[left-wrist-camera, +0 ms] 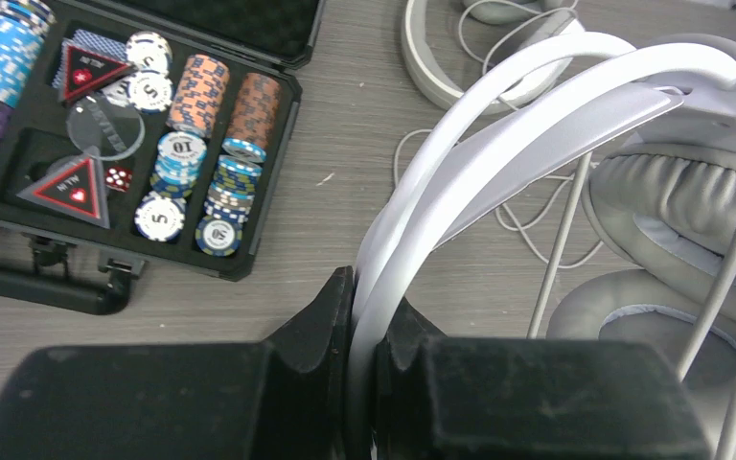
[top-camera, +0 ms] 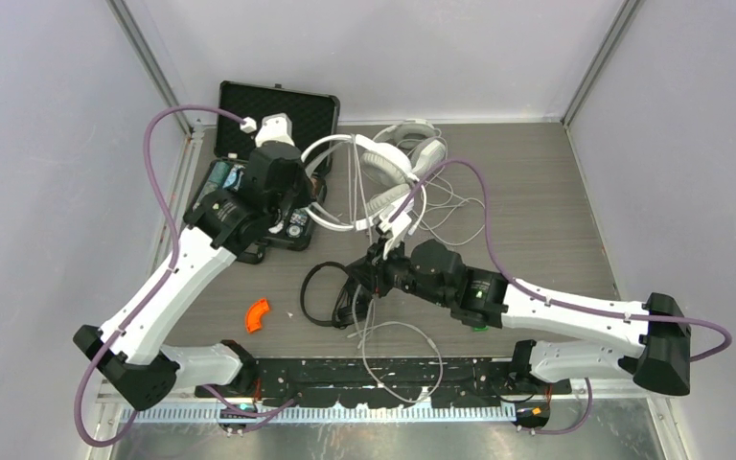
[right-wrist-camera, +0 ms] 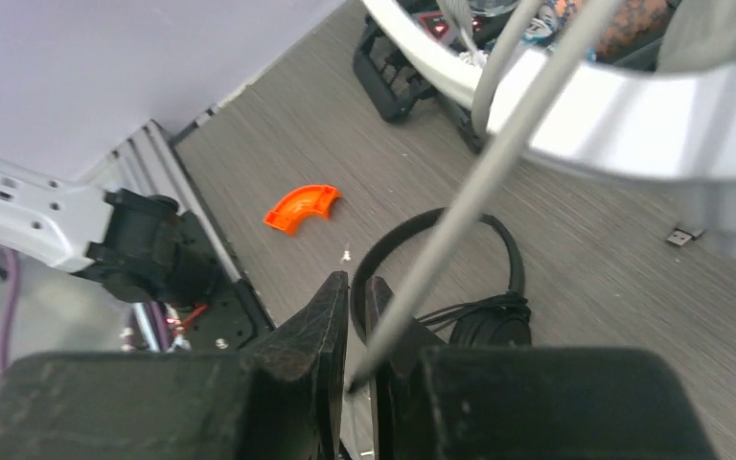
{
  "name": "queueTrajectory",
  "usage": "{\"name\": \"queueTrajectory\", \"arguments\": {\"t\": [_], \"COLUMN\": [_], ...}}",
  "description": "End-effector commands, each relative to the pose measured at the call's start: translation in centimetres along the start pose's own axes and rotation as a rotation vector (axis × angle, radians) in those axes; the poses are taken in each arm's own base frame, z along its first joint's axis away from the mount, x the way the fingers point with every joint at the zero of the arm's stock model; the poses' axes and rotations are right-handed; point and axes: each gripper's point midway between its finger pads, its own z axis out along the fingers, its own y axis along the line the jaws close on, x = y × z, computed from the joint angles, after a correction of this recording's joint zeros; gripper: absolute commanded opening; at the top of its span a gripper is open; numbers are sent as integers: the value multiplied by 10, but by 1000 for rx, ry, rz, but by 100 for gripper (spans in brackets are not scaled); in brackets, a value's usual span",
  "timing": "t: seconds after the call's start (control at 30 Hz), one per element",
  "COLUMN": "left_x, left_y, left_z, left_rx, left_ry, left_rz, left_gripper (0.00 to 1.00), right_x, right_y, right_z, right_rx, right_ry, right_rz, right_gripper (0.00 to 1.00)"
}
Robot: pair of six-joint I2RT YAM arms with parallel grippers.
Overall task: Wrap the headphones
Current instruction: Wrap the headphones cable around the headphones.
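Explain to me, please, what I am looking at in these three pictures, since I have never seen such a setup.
These are two robot arms bolted to a table. The wide picture looks down from above; the other two come from a camera on each wrist. On the table lie an open case of poker chips, a black headset, an orange curved piece and the rear white headset. The left gripper is clamped on the headband of the front white headset; the right gripper is partly open around a pale cord.
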Motion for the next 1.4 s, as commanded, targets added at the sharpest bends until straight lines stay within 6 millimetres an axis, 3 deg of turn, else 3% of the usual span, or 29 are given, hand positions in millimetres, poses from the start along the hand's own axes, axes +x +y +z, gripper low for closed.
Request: {"name": "queueTrajectory", "arguments": {"t": [0.0,0.27,0.53,0.67,1.07,1.37], "left_x": [-56,-66,-72,-76,-86,-90], "left_y": [-26,-33,-39,-39,-44,-51], "left_z": [-34,-51,-60,-64,-78,-89], "left_rx": [145,206,249,252,292,346], "left_ry": [-156,-167,-170,-177,-188,-176], "left_rz": [-246,-302,-326,-326,-342,-373], "left_gripper": [0,0,0,0,0,0], "right_x": [-15,4,31,45,85,91], "right_y": [-7,-10,-3,-10,-31,-43], "right_z": [6,15,37,49,42,25], "right_rx": [79,125,69,102,116,127], "right_ry": [-124,-153,-217,-236,-250,-291], "right_rz": [-119,-212,-172,-161,-132,-120], "right_gripper": [18,19,31,34,33,2]}}
